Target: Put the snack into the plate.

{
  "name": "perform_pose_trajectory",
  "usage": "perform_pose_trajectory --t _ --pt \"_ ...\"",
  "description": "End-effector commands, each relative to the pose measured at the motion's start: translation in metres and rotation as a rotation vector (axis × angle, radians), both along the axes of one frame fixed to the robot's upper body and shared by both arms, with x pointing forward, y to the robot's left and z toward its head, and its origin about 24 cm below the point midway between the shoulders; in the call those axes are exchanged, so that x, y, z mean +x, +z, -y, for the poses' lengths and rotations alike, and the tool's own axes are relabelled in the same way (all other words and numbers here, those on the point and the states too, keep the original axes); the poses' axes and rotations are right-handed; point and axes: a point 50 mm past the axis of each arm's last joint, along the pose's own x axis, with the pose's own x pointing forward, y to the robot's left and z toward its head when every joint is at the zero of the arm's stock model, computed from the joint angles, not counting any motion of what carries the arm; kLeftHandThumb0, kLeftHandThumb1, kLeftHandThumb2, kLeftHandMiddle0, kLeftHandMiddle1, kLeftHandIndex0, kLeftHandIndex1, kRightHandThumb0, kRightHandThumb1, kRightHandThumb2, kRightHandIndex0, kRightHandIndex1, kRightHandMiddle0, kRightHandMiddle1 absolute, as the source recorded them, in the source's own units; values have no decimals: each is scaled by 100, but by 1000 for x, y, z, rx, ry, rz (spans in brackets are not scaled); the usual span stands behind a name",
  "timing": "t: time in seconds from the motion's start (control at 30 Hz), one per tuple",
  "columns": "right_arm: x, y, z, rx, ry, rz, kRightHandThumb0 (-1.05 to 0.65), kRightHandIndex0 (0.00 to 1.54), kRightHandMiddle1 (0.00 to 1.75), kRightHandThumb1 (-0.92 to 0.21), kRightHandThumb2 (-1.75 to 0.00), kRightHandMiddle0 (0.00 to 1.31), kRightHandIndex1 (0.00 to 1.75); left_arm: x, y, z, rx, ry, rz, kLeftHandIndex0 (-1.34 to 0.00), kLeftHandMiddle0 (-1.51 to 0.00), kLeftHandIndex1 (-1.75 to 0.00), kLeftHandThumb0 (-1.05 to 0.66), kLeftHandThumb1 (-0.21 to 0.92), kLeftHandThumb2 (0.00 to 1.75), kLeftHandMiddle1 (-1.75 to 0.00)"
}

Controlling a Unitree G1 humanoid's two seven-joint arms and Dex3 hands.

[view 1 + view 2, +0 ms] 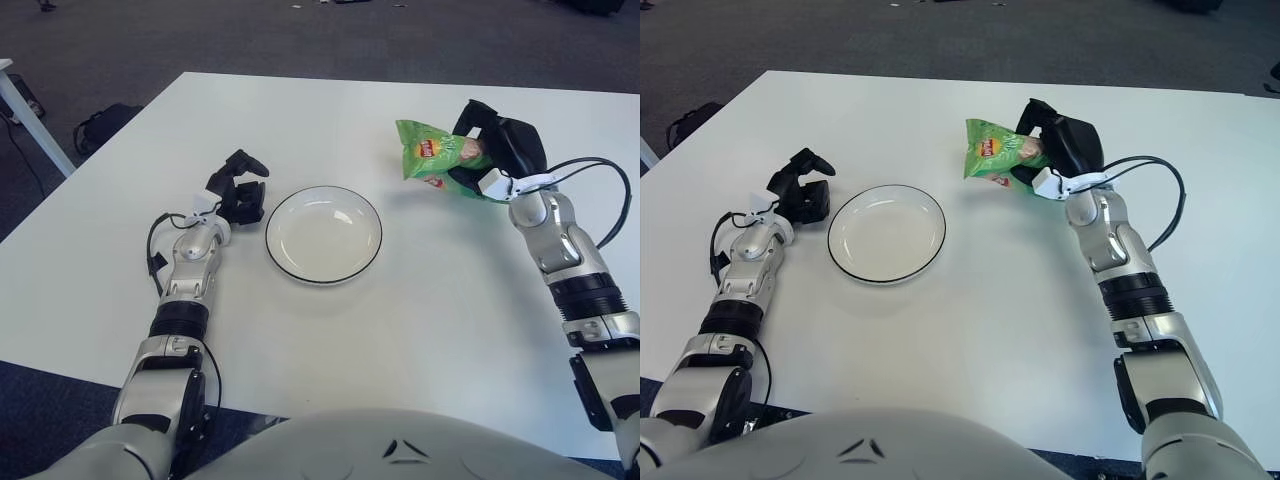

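A green snack bag (428, 155) hangs above the table, up and to the right of the plate, with my right hand (492, 150) shut on its right end. The white plate with a dark rim (281, 263) sits empty at the table's middle. My left hand (238, 190) shows just left of the plate, fingers relaxed and holding nothing.
The white table (400, 330) stretches wide around the plate. A black cable (610, 200) loops from my right forearm. Beyond the table's far left edge a dark bag (100, 126) lies on the grey floor beside a white table leg (30, 125).
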Motion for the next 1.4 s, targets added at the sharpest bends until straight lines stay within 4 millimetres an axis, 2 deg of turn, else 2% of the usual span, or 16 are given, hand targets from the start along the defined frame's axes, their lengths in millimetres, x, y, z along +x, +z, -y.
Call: perform_pose_trajectory --t 0.0,0.33,0.43,0.67,0.77,1.07,1.37 --pt "1 19 -11 32 36 42 0 81 175 -9 -157 54 168 -16 -32 5 -7 14 -105 -48 -120 -175 -43 49 110 -175" --pt "1 35 -43 115 156 64 0 84 175 -2 -167 60 174 -16 -31 7 9 6 -109 -47 -118 -175 -42 50 109 -175" --pt "-2 40 -58 128 204 77 0 84 175 -1 -167 60 175 -16 -31 8 16 14 -107 -47 -118 -175 -42 50 109 -175" --pt "-8 43 -76 130 277 75 0 84 175 -1 -168 61 175 -16 -31 9 22 18 -109 -47 -118 -175 -43 49 109 -175" --pt "-14 44 -93 132 332 95 0 84 175 -2 -167 60 175 -16 -31 10 18 23 -109 -48 -120 -175 -43 49 110 -175" --pt "-12 44 -104 130 432 73 0 83 175 -4 -163 58 171 -16 -31 12 5 31 -122 -48 -122 -175 -43 48 111 -175" --pt "-14 41 -129 93 520 87 0 89 175 0 -164 61 164 -15 -31 14 10 42 -133 -51 -123 -175 -44 45 115 -175"
